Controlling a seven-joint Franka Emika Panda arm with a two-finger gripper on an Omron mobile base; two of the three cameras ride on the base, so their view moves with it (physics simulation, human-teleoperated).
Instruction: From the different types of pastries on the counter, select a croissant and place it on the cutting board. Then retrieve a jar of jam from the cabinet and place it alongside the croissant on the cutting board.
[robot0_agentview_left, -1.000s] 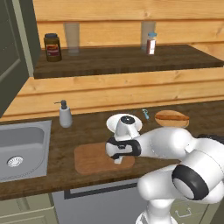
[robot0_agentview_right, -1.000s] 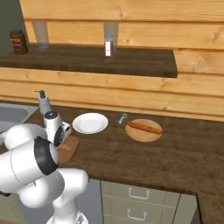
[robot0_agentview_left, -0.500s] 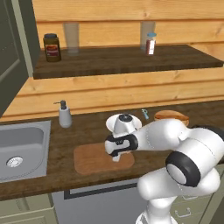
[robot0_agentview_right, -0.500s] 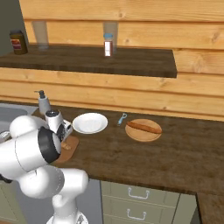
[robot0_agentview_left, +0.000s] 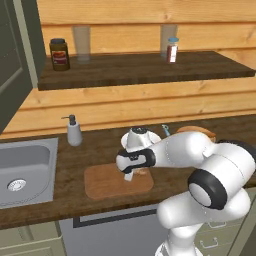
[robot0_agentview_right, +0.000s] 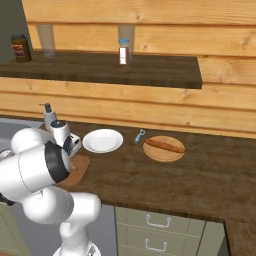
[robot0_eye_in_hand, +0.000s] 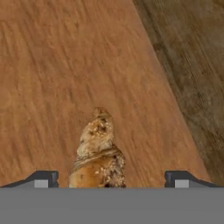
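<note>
The croissant (robot0_eye_in_hand: 98, 151), golden and flaky, lies on the wooden cutting board (robot0_eye_in_hand: 65, 65) between the wide-apart fingertips (robot0_eye_in_hand: 43, 178) of my gripper (robot0_eye_in_hand: 111, 179), which is open. Neither pad touches the pastry. In the left base view the gripper (robot0_agentview_left: 131, 175) points down just above the cutting board (robot0_agentview_left: 105, 184) at the counter's front. The jam jar (robot0_agentview_left: 59, 54), dark with a red label, stands on the shelf at upper left, and in the right base view the jam jar (robot0_agentview_right: 20, 48) is also at upper left.
A white plate (robot0_agentview_right: 102, 140) and a wooden plate with a long pastry (robot0_agentview_right: 164, 147) sit to the right of the board. A soap dispenser (robot0_agentview_left: 74, 131) and the sink (robot0_agentview_left: 22, 170) lie to the left. A glass (robot0_agentview_left: 81, 37) and a shaker (robot0_agentview_left: 172, 50) share the shelf.
The hand has stayed low over the cutting board. The arm's upper links have risen a little.
</note>
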